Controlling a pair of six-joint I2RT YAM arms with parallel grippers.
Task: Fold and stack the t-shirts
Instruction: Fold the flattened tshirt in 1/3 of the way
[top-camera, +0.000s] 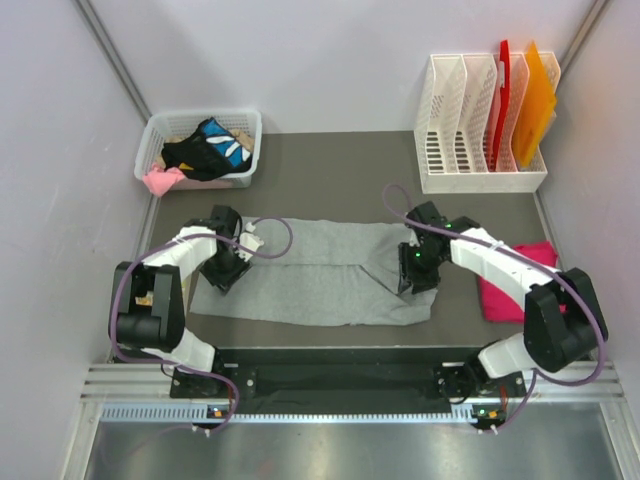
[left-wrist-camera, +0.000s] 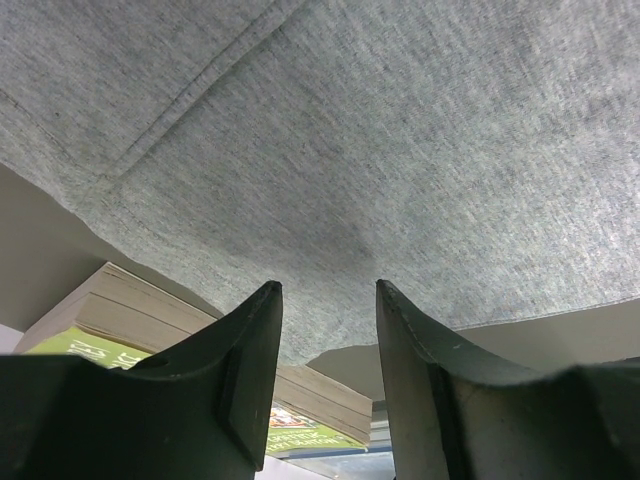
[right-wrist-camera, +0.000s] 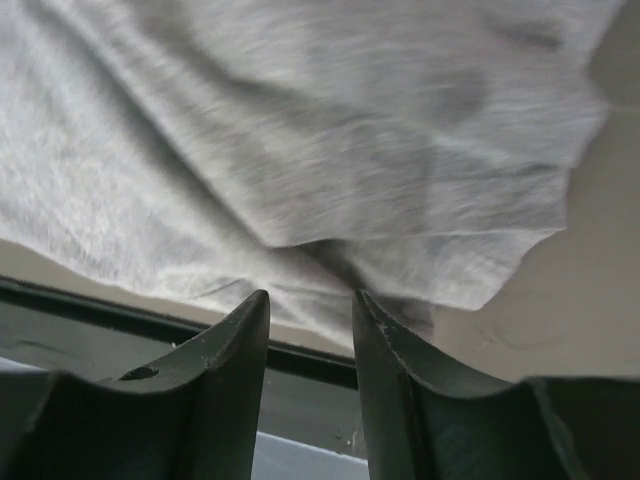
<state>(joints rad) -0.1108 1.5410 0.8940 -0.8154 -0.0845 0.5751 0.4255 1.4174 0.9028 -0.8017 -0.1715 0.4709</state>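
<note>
The light heather-grey t-shirt (top-camera: 320, 272) lies flat across the middle of the dark table, partly folded lengthwise. My left gripper (top-camera: 226, 276) is at its left end. In the left wrist view the left gripper (left-wrist-camera: 329, 290) is open, and the grey cloth's (left-wrist-camera: 380, 150) edge lies just beyond the tips. My right gripper (top-camera: 416, 282) is low over the shirt's right end. In the right wrist view the right gripper (right-wrist-camera: 310, 297) is open, with a ridge of grey cloth (right-wrist-camera: 300, 130) just past the tips and nothing between them. The folded magenta-pink t-shirt (top-camera: 512, 296) lies at the right, partly behind the right arm.
A white basket (top-camera: 200, 120) holding crumpled clothes stands at the back left. A white file rack (top-camera: 480, 140) at the back right holds a red folder (top-camera: 503, 95) and an orange folder (top-camera: 535, 105). A stack of books (left-wrist-camera: 130, 315) shows below the cloth's edge in the left wrist view.
</note>
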